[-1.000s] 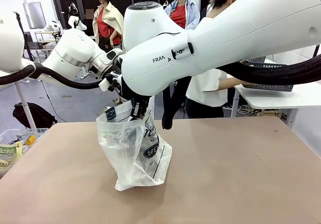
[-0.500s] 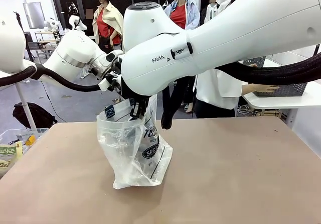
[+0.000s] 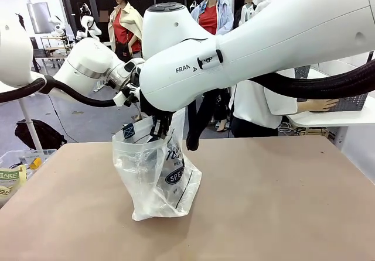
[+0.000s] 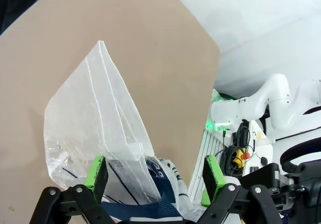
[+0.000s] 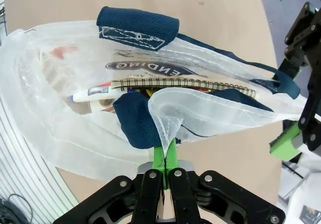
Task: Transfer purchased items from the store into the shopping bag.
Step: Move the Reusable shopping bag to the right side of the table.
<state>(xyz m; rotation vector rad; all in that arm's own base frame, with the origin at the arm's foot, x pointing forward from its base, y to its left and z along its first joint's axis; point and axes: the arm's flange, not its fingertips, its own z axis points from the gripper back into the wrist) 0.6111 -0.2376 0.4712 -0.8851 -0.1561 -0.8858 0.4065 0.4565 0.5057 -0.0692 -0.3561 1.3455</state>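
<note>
Tan table [image 3: 281, 202]; left jaws now wide, off shopping bag [image 3: 155, 179].

Thin crinkly see-through plastic on the shopping bag [image 3: 157, 176], bit of a sheen, with woven mesh-look navy cloth handles [image 5: 138, 27]. Matt, smooth brown table top [image 3: 275, 202]. Glossy white plastic arm shells [image 3: 252, 50], matt black gripper links, rubbery green pads [image 4: 95, 171].

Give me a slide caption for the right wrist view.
Right gripper pinches the shopping bag rim, holding it open on a spiral notebook and packaged goods inside.
</note>
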